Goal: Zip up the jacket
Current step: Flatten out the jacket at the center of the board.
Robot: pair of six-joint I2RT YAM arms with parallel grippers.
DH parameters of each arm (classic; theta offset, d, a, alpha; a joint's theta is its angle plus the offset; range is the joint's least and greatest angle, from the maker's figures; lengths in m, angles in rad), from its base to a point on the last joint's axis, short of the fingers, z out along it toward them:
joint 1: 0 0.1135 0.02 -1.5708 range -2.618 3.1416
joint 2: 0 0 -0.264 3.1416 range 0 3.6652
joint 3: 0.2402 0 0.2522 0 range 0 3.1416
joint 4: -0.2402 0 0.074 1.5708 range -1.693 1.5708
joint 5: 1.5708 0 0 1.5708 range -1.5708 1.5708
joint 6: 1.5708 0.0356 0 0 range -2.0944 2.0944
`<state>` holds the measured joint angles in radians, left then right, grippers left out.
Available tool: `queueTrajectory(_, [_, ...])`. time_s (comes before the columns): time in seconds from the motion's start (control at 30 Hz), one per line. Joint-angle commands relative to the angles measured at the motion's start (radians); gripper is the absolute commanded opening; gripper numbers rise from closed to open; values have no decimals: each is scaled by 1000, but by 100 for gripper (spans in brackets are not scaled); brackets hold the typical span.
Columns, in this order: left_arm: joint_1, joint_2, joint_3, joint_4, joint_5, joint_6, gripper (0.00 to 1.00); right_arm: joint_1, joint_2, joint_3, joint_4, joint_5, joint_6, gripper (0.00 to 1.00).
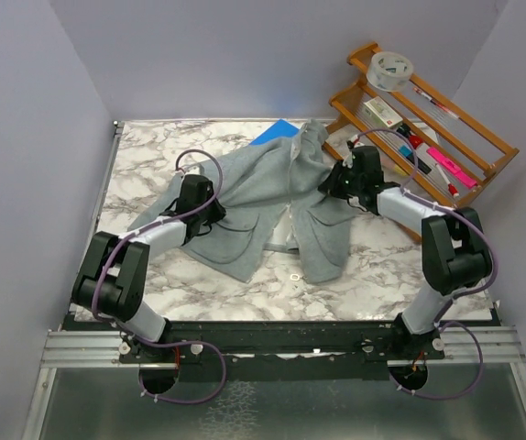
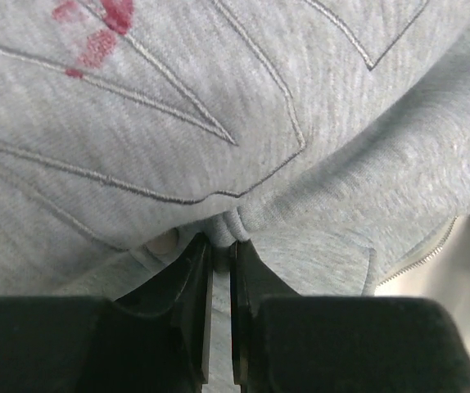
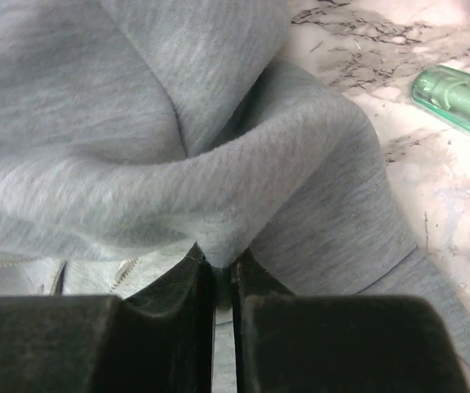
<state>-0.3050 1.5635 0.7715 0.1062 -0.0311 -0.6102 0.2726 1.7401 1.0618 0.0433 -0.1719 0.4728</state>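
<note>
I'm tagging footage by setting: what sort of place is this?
Probably a lab robot test booth, not a home: plain pale partition walls box in a marble-patterned tabletop, and two black-and-white arms are bolted to a metal rail at its edge.

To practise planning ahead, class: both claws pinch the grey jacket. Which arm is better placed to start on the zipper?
Probably right. The left claw pinches the jacket low on its front panel, well away from the open zipper; the right claw grips fabric closer to it.

Bare tabletop (image 1: 231, 298) in front of the jacket (image 1: 263, 179); wooden rack (image 1: 483, 147) at far right.
</note>
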Motion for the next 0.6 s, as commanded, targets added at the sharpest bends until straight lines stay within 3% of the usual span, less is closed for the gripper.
queueTrajectory(0.0, [21,-78,-38,-9,23,-11,19,-28,-99,-34,38,-40,-67,22])
queueTrajectory(0.1, [21,-161,-59,-24,29,-15,43,-29,-178,-54,-27,-32,-103,45])
queueTrajectory(0.2, [21,-264,-76,-49,30,-21,57,-28,-272,-72,-154,-4,-120,54])
queueTrajectory(0.37, [21,-421,-139,-45,158,-36,71,-28,-454,-160,-248,33,-87,71])
queueTrajectory(0.57, [16,-585,-267,-51,314,-77,77,-28,-592,-244,-374,-31,-33,74])
